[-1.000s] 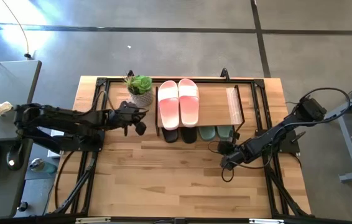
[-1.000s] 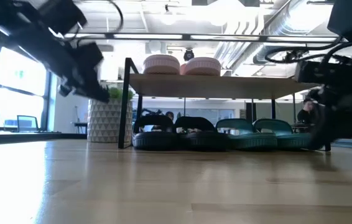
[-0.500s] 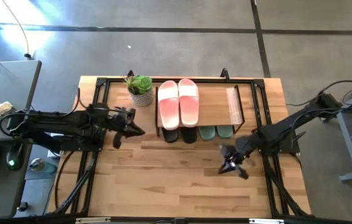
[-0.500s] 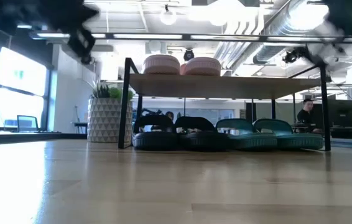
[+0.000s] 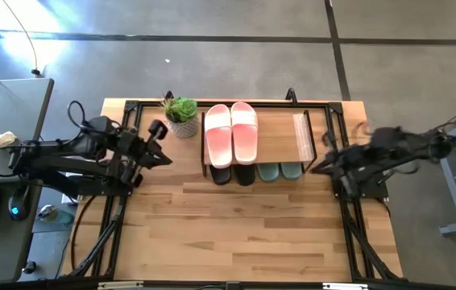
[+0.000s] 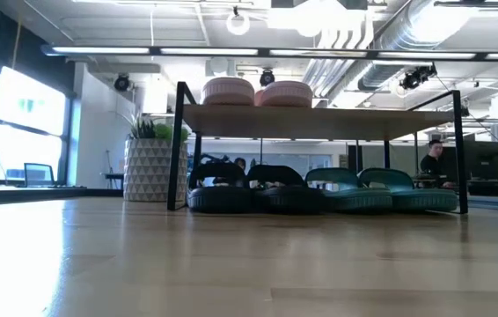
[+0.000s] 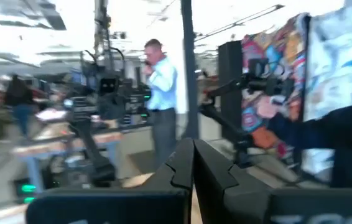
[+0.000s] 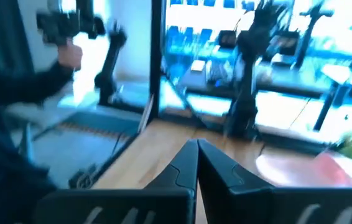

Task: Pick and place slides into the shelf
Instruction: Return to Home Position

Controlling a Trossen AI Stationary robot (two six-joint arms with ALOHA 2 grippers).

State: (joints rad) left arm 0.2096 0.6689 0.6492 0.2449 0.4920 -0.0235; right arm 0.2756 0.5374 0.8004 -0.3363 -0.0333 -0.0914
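Both my grippers are clenched on nothing; left gripper (image 7: 191, 169) sits near-left of the plant (image 5: 182, 115), right gripper (image 8: 196, 160) just right of the shelf (image 5: 280, 138). On its pale plank top lie the pink slides (image 5: 231, 133); black pair (image 6: 249, 188) and green pair (image 6: 381, 189) beneath, between thin black metal legs; all smooth moulded rubber, wide straps. Risk: my left swing clips the faceted pot; my right snags a leg, jolting the pink slides off.
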